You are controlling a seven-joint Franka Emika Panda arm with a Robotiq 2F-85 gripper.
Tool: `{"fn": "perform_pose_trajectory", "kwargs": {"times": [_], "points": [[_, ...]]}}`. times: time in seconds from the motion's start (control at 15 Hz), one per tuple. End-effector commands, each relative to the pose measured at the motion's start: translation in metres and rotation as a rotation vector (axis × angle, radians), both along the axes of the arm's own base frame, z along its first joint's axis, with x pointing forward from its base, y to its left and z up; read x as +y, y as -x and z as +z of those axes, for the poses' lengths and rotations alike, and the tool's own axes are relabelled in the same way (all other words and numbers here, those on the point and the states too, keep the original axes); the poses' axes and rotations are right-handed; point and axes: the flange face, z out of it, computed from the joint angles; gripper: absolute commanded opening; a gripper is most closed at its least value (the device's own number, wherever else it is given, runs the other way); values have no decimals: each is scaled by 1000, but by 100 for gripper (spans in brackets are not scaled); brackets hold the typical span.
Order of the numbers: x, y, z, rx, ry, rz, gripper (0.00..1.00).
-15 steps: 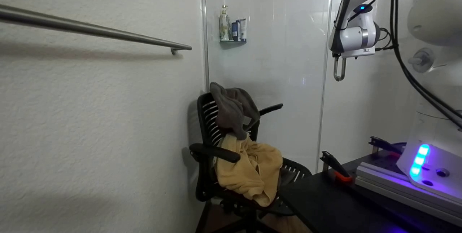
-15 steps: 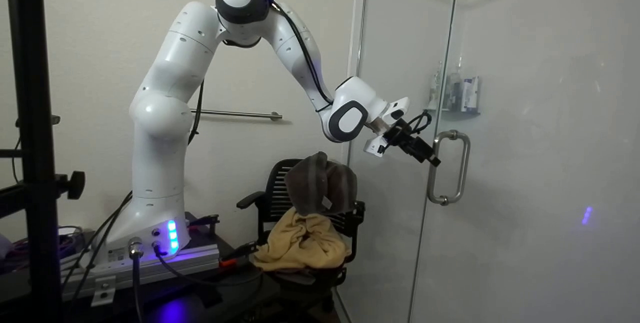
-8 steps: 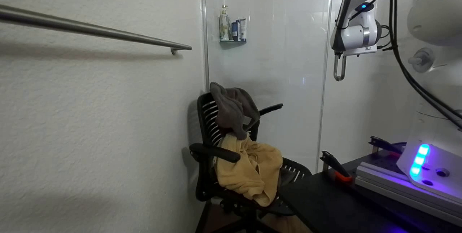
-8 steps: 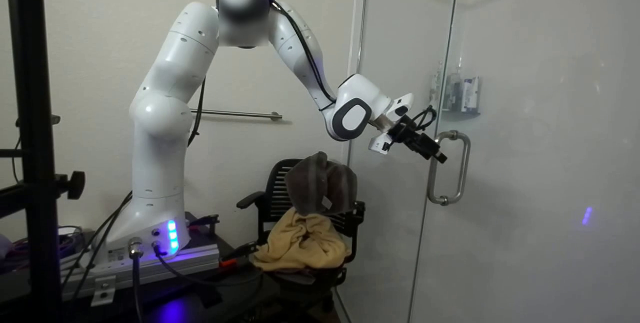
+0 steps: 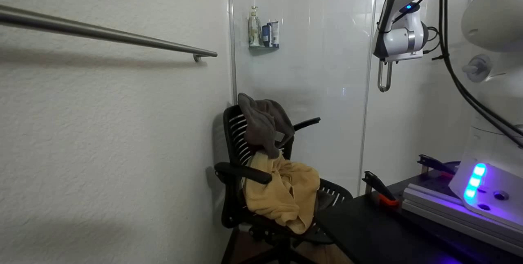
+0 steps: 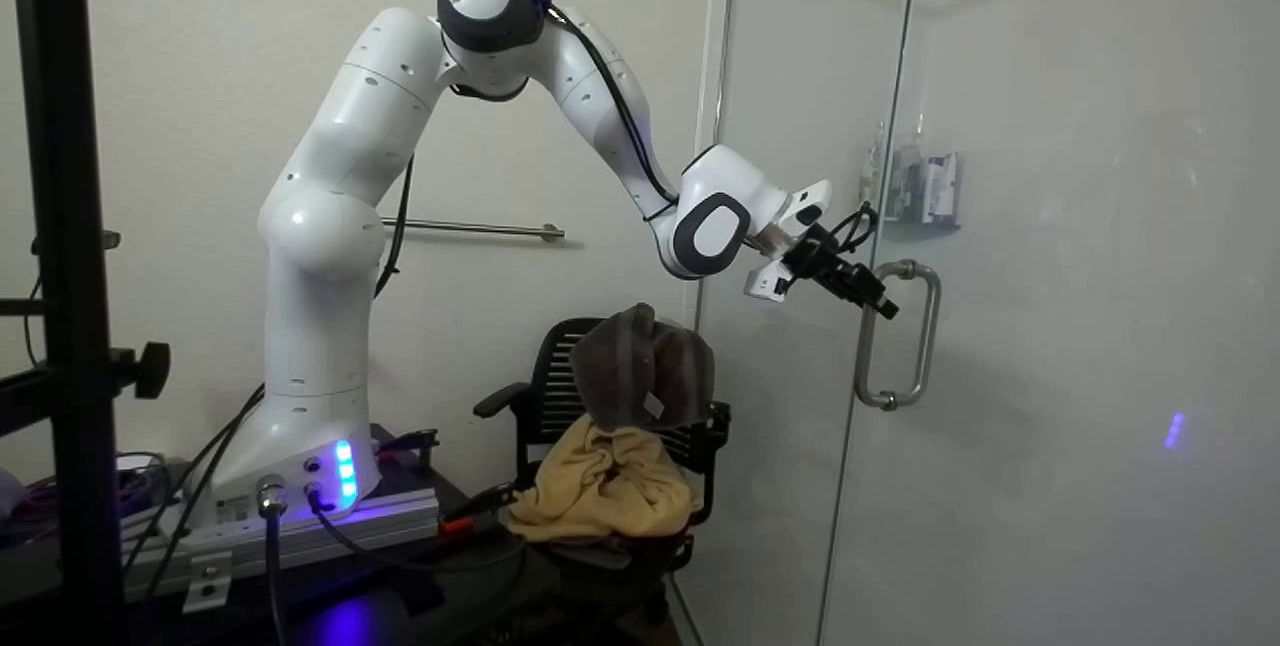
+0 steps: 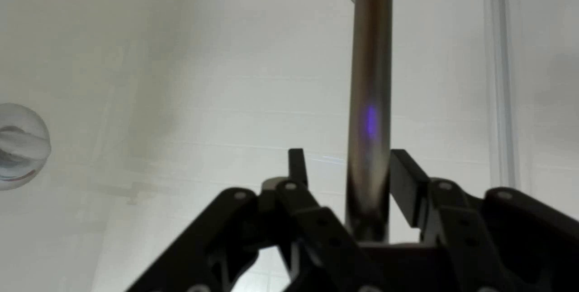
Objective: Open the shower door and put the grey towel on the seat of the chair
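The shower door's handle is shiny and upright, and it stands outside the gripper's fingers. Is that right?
Not quite: the wrist view shows the handle between the fingers of the gripper, nearer the one at the picture's right. It is indeed shiny and upright.

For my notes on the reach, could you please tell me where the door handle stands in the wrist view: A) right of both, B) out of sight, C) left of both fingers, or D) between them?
D: the handle runs between the two black fingers, with a gap showing beside one.
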Motion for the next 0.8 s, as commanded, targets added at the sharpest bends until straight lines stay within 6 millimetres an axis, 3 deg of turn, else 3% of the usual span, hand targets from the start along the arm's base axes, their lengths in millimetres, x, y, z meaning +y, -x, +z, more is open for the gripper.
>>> {"fn": "perform_pose_trajectory", "kwargs": {"times": [0.0,0.2,0.47,0.73], "points": [[0,-10,-8,2,14,0,21],[5,-2,-15,18,-6,-20,2],[9,6,-12,25,-2,-81,6],[28,1,-4,37,83,-171,6]]}}
